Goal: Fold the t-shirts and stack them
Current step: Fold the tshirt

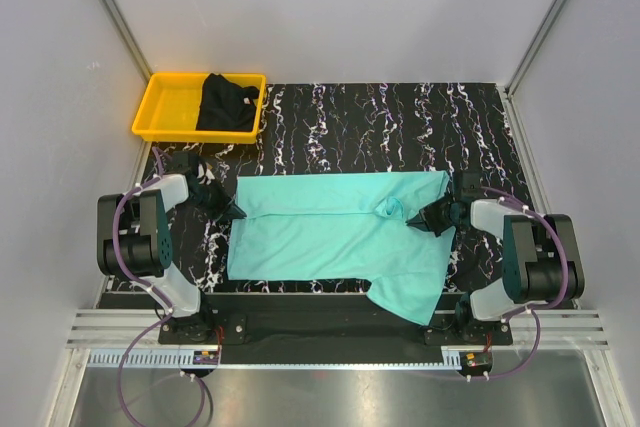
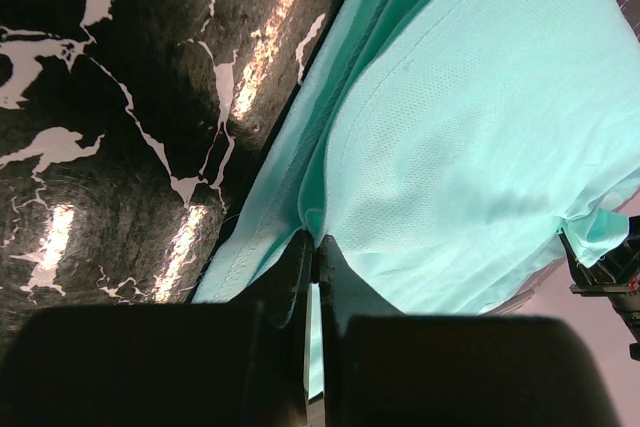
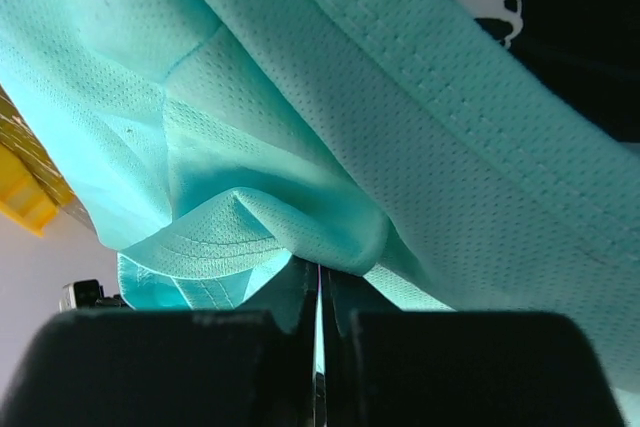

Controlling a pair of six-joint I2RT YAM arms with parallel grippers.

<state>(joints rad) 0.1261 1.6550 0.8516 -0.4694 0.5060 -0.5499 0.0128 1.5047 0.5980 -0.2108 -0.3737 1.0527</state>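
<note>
From the top external view, we judge the fold of the first shirt to be in hand. The turquoise t-shirt [image 1: 330,232] lies spread across the marbled table [image 1: 400,117], its width running left to right, with one sleeve hanging toward the near edge. The black t-shirt [image 1: 225,102] sits bunched in the yellow tray [image 1: 160,117] at the far left, not yet handled. The left gripper [image 1: 232,209] meets the shirt's left edge and the right gripper [image 1: 418,219] meets a bunched spot near its right end.

In the left wrist view, the left gripper [image 2: 316,247] has its jaws pressed together on the hem of the turquoise t-shirt [image 2: 470,147]. The cloth rises in a ridge from the tips, and the table [image 2: 120,97] shows bare beside it.

In the right wrist view, the right gripper [image 3: 318,275] has its jaws closed on a gathered fold of the turquoise t-shirt [image 3: 300,97]. How many layers it pinches is hard to tell, as the cloth hides the tips.

The next move, we think, calls for the left gripper opening and later closing again, while both arms shift toward the far side.
</note>
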